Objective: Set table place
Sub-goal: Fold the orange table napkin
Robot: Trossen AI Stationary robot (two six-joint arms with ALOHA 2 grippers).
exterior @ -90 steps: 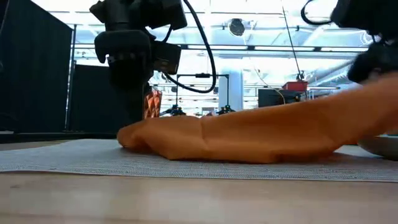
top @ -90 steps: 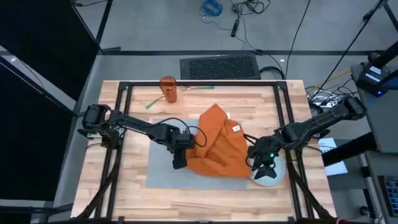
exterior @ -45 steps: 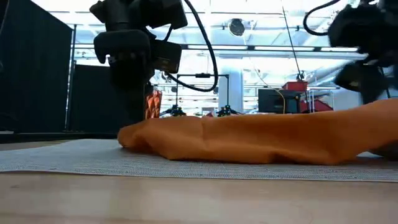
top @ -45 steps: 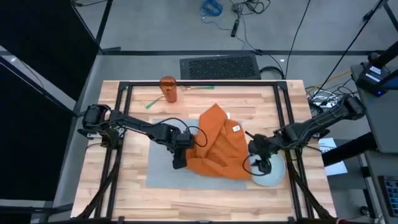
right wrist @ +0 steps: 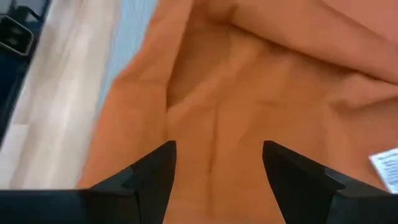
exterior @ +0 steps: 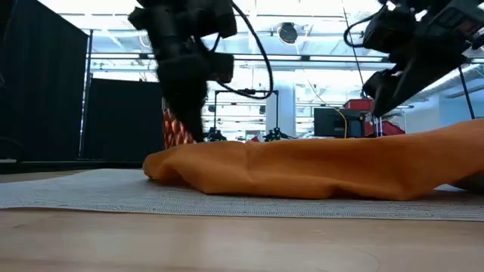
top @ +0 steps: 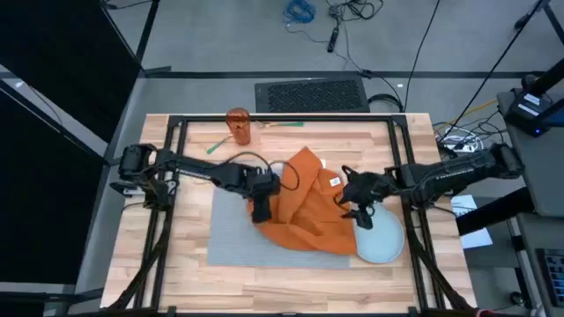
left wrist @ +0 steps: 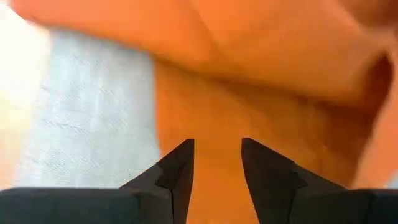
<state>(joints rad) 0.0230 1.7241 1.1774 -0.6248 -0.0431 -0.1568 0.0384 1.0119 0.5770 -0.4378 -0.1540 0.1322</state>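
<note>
Here the grey woven placemat (top: 233, 238) lies flat on the middle of the desk (top: 185, 273), largely covered by a crumpled orange napkin (top: 308, 207). The left tool (top: 262, 211) hovers over the napkin's left edge, its fingers a narrow gap apart and holding nothing. The right tool (top: 361, 214) hovers at the napkin's right edge, fingers spread wide and empty. A pale round plate (top: 381, 239) sits at the napkin's right, partly under the cloth. Beyond the napkin stands an orange cup (top: 238, 126).
</note>
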